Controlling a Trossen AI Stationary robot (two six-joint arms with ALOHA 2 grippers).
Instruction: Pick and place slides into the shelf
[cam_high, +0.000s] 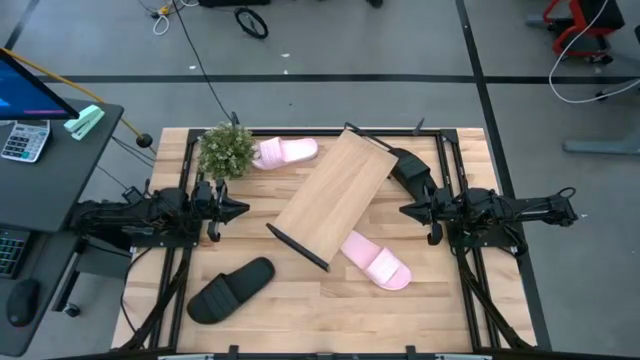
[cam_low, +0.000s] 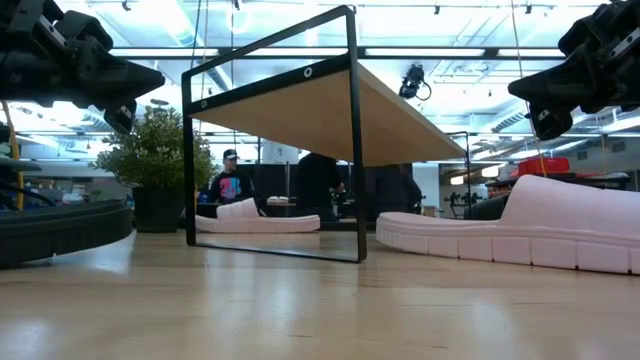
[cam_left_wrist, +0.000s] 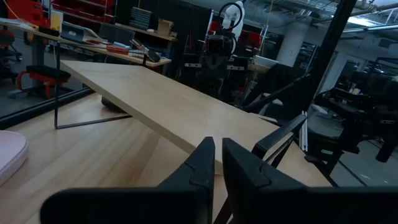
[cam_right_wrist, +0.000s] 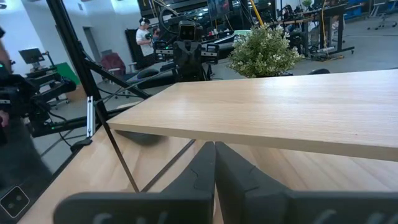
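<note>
My left fingers (cam_left_wrist: 214, 163) stand slightly parted, my right fingers (cam_right_wrist: 214, 163) are pressed together; both grasp nothing and hover facing the shelf (cam_high: 335, 195), which sits askew mid-tabletop (cam_high: 300, 310). No slides are on the shelf yet. One pink slide (cam_high: 285, 152) lies beside the plant (cam_high: 226, 150), another pink one (cam_high: 377, 262) partly under the shelf, the black slide (cam_high: 230, 289) near my left arm, another dark one (cam_high: 410, 165) near my right.

Small potted plant (cam_high: 226, 150) at the table's far left, slatted wooden table (cam_high: 300, 310), calculator (cam_high: 24, 141) on side desk
</note>
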